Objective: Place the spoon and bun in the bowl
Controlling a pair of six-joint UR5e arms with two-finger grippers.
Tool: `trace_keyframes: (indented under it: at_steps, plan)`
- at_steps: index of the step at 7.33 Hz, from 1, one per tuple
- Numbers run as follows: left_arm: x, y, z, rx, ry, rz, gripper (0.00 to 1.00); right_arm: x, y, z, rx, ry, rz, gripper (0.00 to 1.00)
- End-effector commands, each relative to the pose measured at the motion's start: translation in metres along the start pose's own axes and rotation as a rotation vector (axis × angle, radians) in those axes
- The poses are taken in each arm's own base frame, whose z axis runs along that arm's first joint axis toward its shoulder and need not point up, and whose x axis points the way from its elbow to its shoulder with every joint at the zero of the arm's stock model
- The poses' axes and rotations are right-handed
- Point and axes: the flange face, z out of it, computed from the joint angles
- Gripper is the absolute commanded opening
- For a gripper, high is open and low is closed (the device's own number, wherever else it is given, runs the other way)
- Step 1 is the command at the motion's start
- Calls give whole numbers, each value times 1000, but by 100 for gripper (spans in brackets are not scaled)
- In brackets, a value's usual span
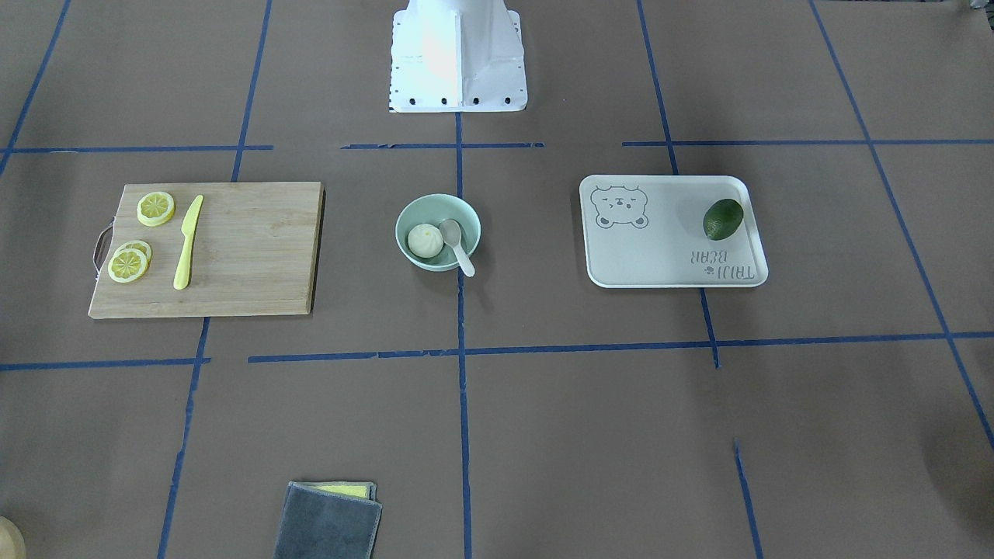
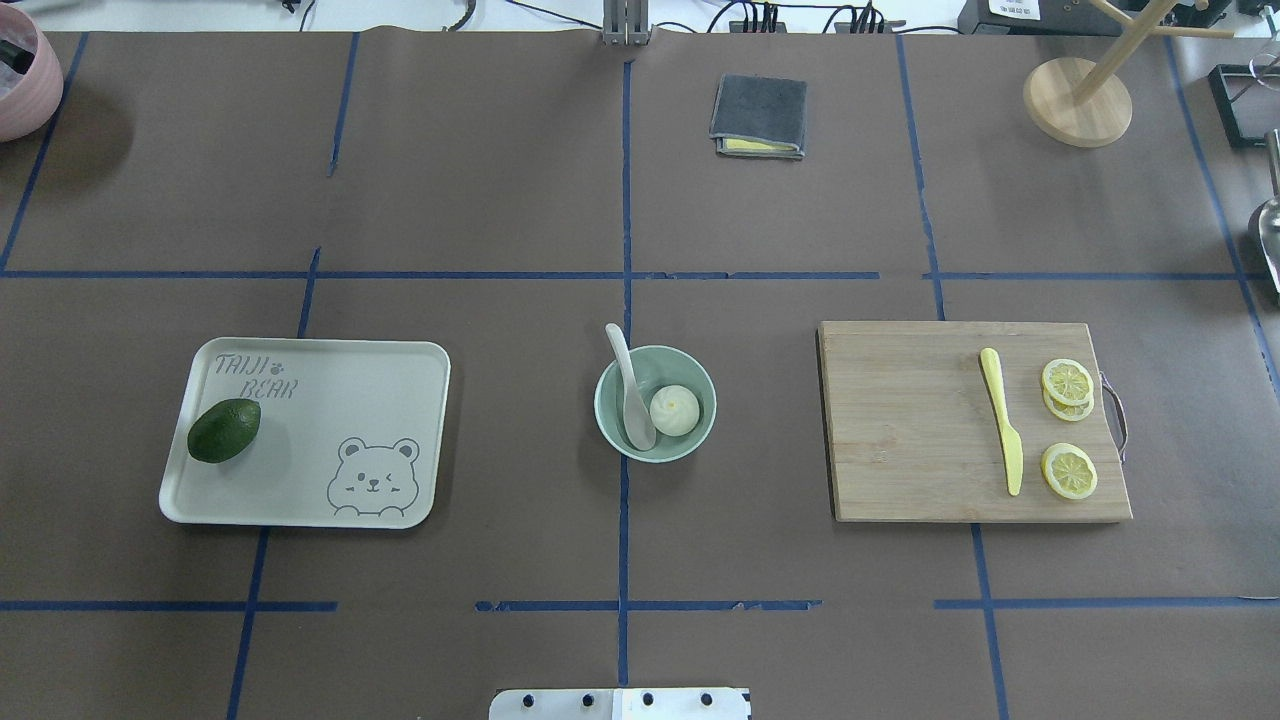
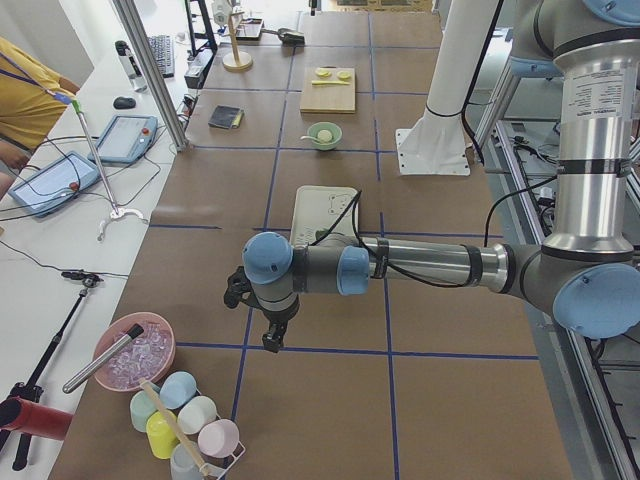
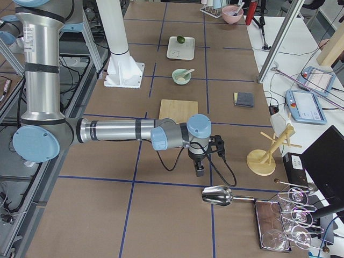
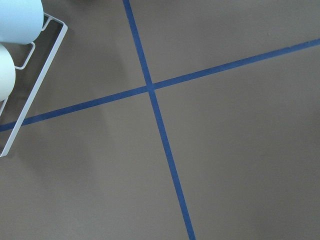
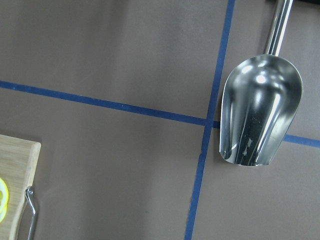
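The pale mint-green bowl (image 2: pixel 607 400) stands at the table's middle, also in the front-facing view (image 1: pixel 409 220). The white bun (image 2: pixel 675 410) lies inside it (image 1: pixel 425 240). The pale spoon (image 2: pixel 632 395) rests with its rounded end in the bowl and its handle over the rim (image 1: pixel 458 247). My left gripper (image 3: pixel 270 340) hangs over bare table far off at the left end. My right gripper (image 4: pixel 199 171) hangs far off at the right end, beyond the cutting board. Both show only in the side views, so I cannot tell whether they are open or shut.
A white bear tray (image 2: pixel 380 400) holds an avocado (image 2: pixel 224 430). A cutting board (image 2: pixel 900 430) carries a yellow knife (image 2: pixel 1002 420) and lemon slices (image 2: pixel 1068 470). A folded grey cloth (image 2: pixel 760 115) lies far back. A metal scoop (image 6: pixel 260 110) lies under the right wrist; a cup rack (image 5: pixel 20 60) is near the left.
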Motion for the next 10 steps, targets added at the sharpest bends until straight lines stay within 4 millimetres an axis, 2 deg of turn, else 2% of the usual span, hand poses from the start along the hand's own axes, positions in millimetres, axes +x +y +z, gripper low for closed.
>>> trace_keyframes:
  at_steps: [1, 3, 4, 10]
  plan:
    - [-3, 1, 3, -4, 3, -7, 100, -5, -12, -4, -36, 3, 32, 100]
    - [-6, 3, 6, -10, 1, -38, 100, -2, -7, -1, -52, 3, 40, 100]
    - [-4, 1, 4, -5, -4, -159, 100, -1, -5, 0, -54, 3, 42, 100]
    - [-5, 2, 4, 19, -16, -152, 100, 2, -3, 3, -60, 2, 49, 100]
